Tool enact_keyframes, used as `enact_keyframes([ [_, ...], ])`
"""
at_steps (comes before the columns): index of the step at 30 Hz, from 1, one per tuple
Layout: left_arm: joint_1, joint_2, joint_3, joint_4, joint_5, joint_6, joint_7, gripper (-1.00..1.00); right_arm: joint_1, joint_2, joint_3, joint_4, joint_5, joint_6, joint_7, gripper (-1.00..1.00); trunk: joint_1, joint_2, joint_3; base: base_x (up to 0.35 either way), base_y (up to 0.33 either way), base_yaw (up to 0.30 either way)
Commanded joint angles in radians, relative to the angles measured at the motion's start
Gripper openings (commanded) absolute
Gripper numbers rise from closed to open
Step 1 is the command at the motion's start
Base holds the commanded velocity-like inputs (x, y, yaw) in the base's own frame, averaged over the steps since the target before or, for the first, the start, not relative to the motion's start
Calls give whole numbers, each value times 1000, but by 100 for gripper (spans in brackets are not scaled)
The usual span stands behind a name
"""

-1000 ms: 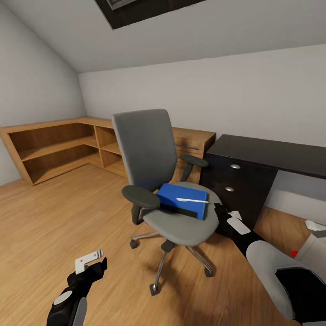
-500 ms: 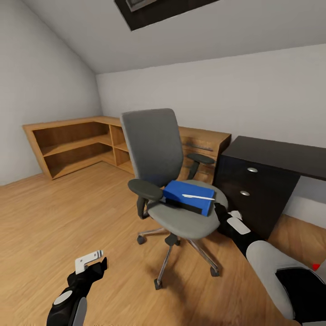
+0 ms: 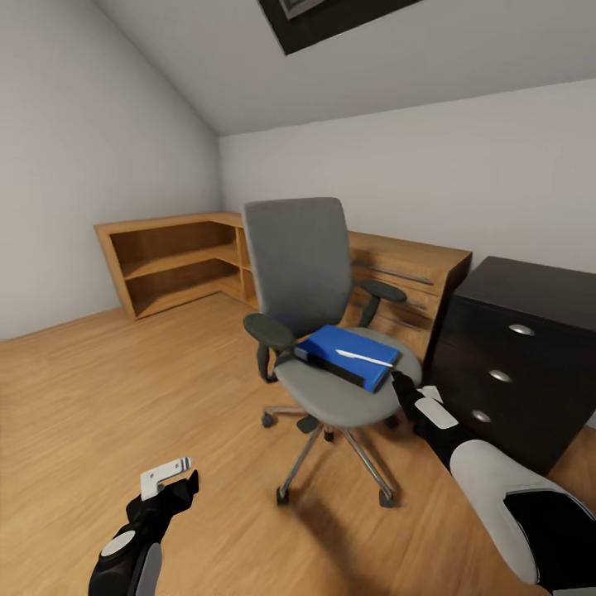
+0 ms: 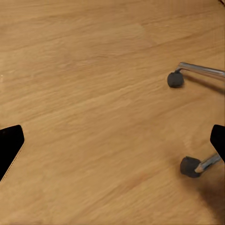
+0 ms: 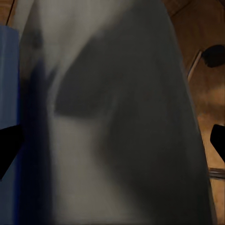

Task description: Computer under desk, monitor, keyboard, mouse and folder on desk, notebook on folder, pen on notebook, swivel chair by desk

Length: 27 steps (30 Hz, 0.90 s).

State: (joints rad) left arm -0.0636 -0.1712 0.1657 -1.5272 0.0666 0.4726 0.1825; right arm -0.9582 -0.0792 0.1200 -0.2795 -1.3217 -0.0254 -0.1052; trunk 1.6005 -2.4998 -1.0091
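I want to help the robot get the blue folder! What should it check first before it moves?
1. Folder lying on the swivel chair seat: ok.
2. Thin white thing resting on the folder, may slide: not ok.
3. Right hand near the seat edge: ok.
4. Right hand fingers spread: ok.
5. Left hand holding nothing, over the floor: ok.
6. Space on the desk top: cannot tell.

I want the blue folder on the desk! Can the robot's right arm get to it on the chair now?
Probably yes. The right pincer is by the swivel chair seat's edge, close to the folder, with nothing between them. A pen lies on top.
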Motion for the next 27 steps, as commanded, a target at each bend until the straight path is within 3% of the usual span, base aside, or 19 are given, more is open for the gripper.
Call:
enact_keyframes([
  [1, -1, -1, 0, -1, 7, 4, 5, 100, -1, -1, 10, -4, -13, -2, -2, 100, 0, 0, -1, 175, 0, 265],
  [11, -1, -1, -3, 12, 7, 4, 5, 100, -1, 1, 10, -4, -13, -2, 1, 100, 0, 0, -1, 107, 0, 258],
  [17, -1, -1, -13, 14, 7, 2, 9, 100, -1, 1, 10, -4, -13, -2, 1, 100, 0, 0, -1, 263, 0, 226],
  [27, -1, -1, -14, 15, 7, 1, 9, 100, -1, 1, 10, -3, -13, -2, 37, 100, 0, 0, -1, 295, 0, 24],
])
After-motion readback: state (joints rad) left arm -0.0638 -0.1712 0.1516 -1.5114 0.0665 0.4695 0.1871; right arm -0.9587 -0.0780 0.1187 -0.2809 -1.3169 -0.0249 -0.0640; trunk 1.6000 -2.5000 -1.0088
